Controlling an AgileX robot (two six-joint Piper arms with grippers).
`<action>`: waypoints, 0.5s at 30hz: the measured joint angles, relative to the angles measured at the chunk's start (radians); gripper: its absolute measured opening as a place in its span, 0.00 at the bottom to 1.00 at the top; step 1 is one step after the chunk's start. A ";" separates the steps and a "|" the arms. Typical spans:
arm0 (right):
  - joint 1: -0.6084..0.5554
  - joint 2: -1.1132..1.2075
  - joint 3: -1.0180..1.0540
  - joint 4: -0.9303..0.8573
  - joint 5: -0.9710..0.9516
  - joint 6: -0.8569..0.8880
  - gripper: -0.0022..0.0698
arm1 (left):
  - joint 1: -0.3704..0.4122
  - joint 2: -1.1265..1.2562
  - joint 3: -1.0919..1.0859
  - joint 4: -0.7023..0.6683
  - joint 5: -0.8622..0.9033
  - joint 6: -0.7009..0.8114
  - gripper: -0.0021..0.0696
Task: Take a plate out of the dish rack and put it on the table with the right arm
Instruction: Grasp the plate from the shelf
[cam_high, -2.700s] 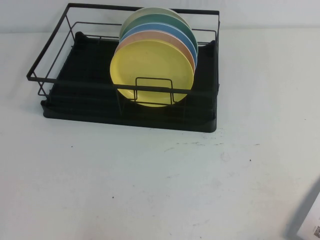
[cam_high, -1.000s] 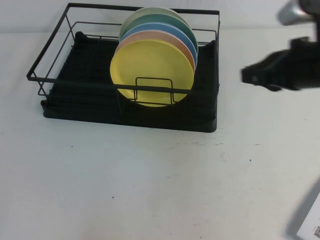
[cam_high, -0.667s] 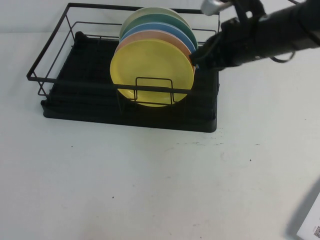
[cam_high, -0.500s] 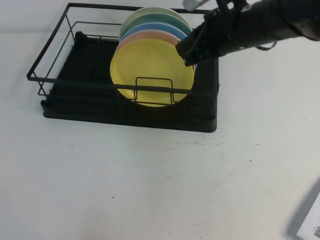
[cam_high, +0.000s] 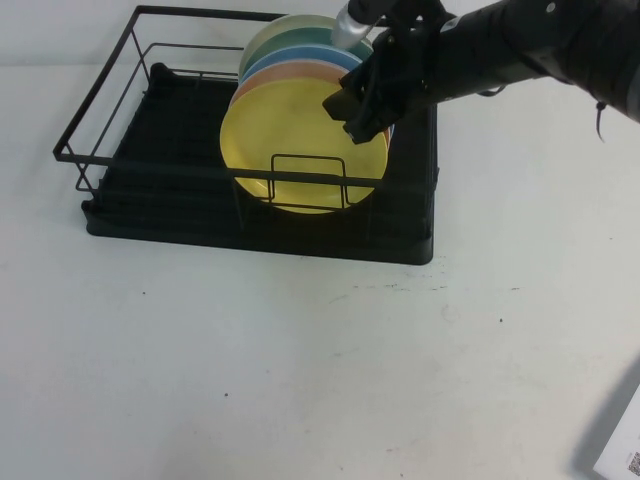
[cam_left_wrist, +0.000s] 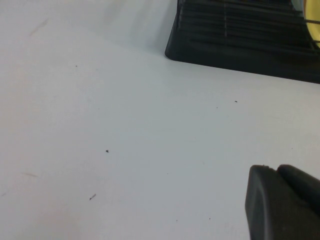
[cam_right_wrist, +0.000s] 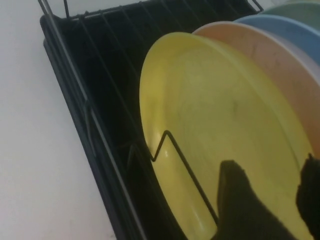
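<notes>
The yellow plate (cam_high: 290, 140) stands upright at the front of a stack in the black wire dish rack (cam_high: 100, 150) on the white table (cam_high: 300, 370). My right arm reaches in from the right. My right gripper (cam_high: 350, 105) is open at the plate's upper right rim. In the right wrist view, the right gripper (cam_right_wrist: 270, 165) has one finger (cam_right_wrist: 235, 200) in front of the yellow plate's (cam_right_wrist: 215, 115) face and the other at its edge. My left gripper (cam_left_wrist: 272, 170) is shut and hovers low over bare table, well in front of the rack.
Behind the yellow plate stand a peach plate (cam_high: 300, 70), a blue plate (cam_high: 290, 57) and green plates (cam_high: 300, 40). A wire divider loop (cam_high: 308, 180) crosses the yellow plate's lower front. A white object (cam_high: 620, 440) lies at the table's near right corner.
My right arm came into view from the right and swept left over the rack. Its gripper has reached the yellow plate's upper right rim. The plates have not moved.
</notes>
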 joint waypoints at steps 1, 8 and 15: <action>0.000 0.006 0.000 0.000 -0.010 -0.016 0.37 | 0.000 0.000 0.000 0.000 0.000 0.000 0.02; 0.000 0.023 -0.006 -0.004 -0.081 -0.048 0.38 | 0.000 0.000 0.000 0.000 0.000 0.000 0.02; 0.000 0.030 -0.006 -0.006 -0.118 -0.075 0.38 | 0.000 0.000 0.000 0.000 0.000 0.000 0.02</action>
